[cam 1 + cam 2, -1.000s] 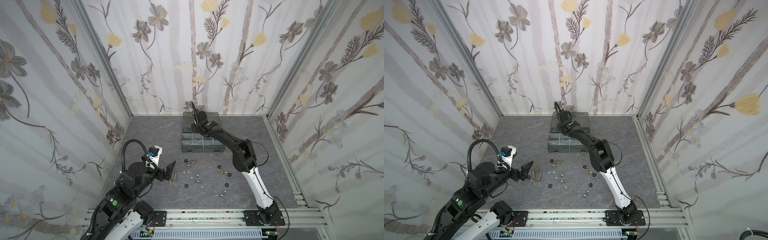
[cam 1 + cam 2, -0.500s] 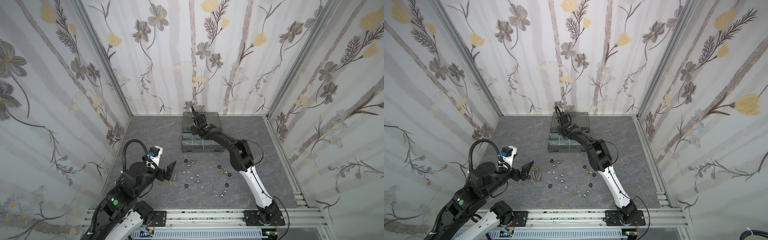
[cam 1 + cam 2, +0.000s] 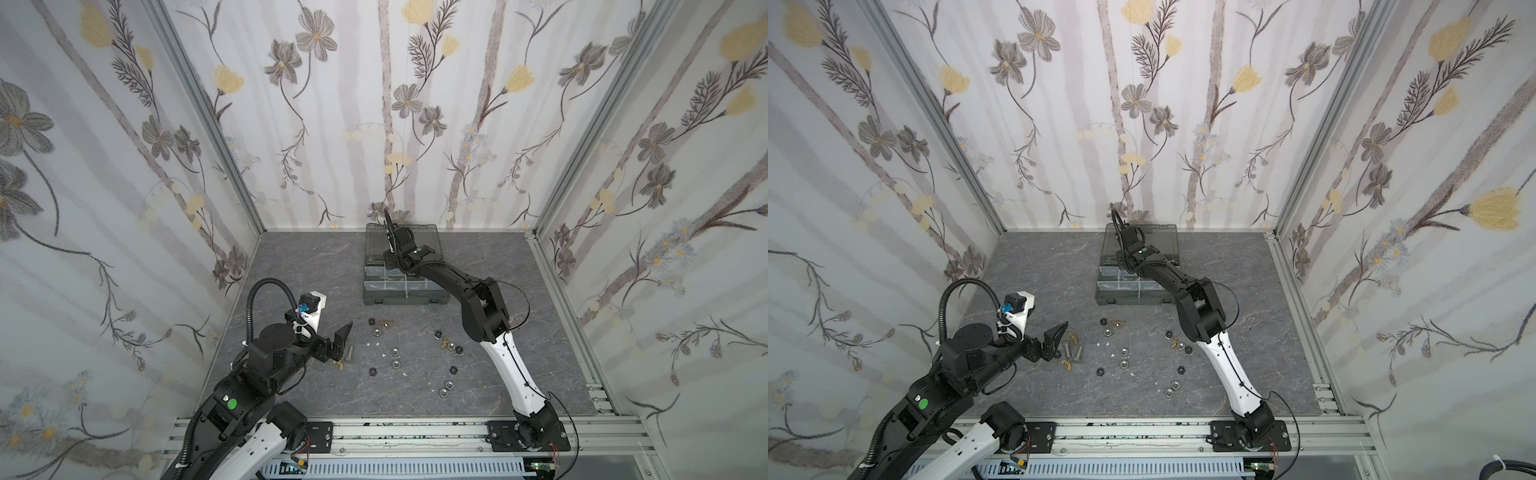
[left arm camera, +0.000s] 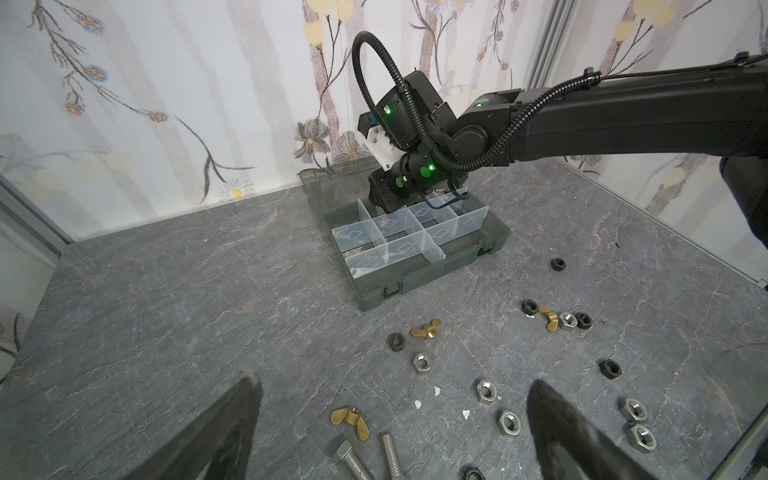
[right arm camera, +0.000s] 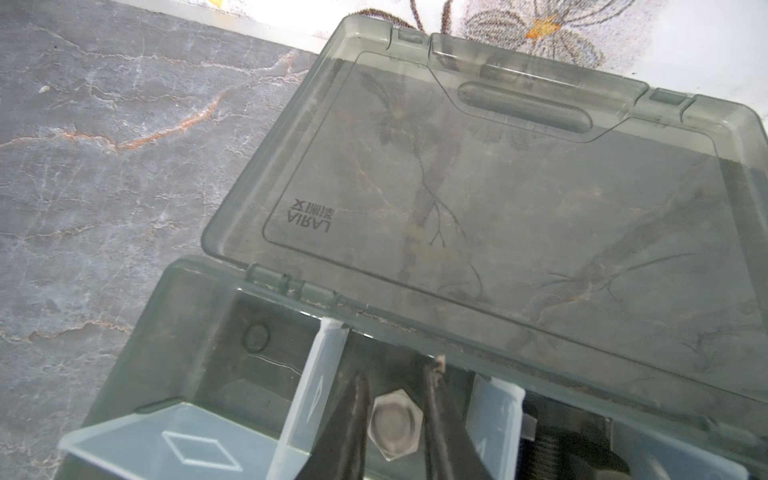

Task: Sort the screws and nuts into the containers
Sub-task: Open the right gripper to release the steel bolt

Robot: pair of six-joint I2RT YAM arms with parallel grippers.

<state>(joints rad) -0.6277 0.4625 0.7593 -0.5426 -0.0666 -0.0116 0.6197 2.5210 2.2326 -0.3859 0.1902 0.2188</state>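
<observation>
While R arm (image 3: pixel 478 299) reaches fwd into case (image 3: pixel 405 298), R gripper (image 5: pixel 397 374) jaws flank screw (image 5: pixel 394 424) head; grip unclear.

A lab robot cell: floral-papered panels (image 3: pixel 332 124) in aluminium framing (image 3: pixel 415 434) box in a grey marbled counter (image 3: pixel 291 266).

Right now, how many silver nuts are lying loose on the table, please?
6 silver nuts: one nearest the case, two mid-table, one beside a brass wing nut, two at the front. More may be hidden.
</observation>
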